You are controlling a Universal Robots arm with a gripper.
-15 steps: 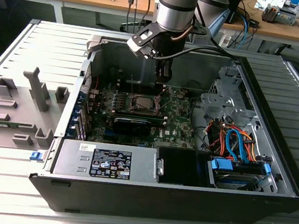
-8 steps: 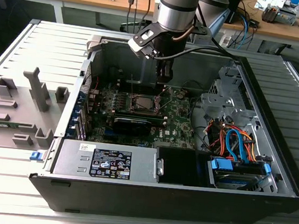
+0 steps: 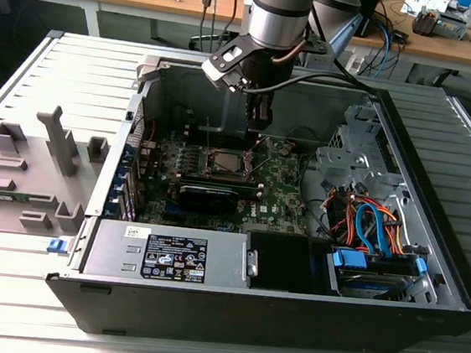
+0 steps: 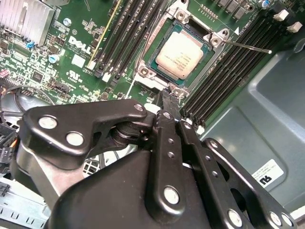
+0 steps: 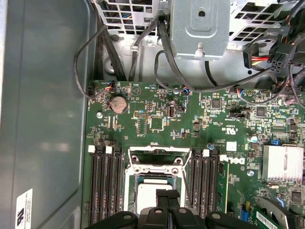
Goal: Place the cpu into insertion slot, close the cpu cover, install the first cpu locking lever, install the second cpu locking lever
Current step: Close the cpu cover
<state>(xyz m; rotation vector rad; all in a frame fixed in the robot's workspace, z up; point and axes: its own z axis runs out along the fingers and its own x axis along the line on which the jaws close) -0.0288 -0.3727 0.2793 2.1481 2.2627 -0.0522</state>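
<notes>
One cpu (image 4: 180, 50) sits flat in the one insertion slot (image 4: 151, 46) on the green motherboard (image 3: 283, 203), silver top facing up, inside the open computer case (image 3: 439, 164). One thin locking lever (image 4: 248, 46) juts free from a socket corner, across one of two banks of black memory slots (image 4: 224, 71) flanking the socket. The single gripper (image 4: 169, 95) hangs just above the socket's edge, its fingers pressed together and holding nothing.

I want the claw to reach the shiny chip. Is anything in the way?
Nothing visible is. The gripper hangs close by a corner of the cpu cover, and the cpu lies bare inside the socket.
</notes>
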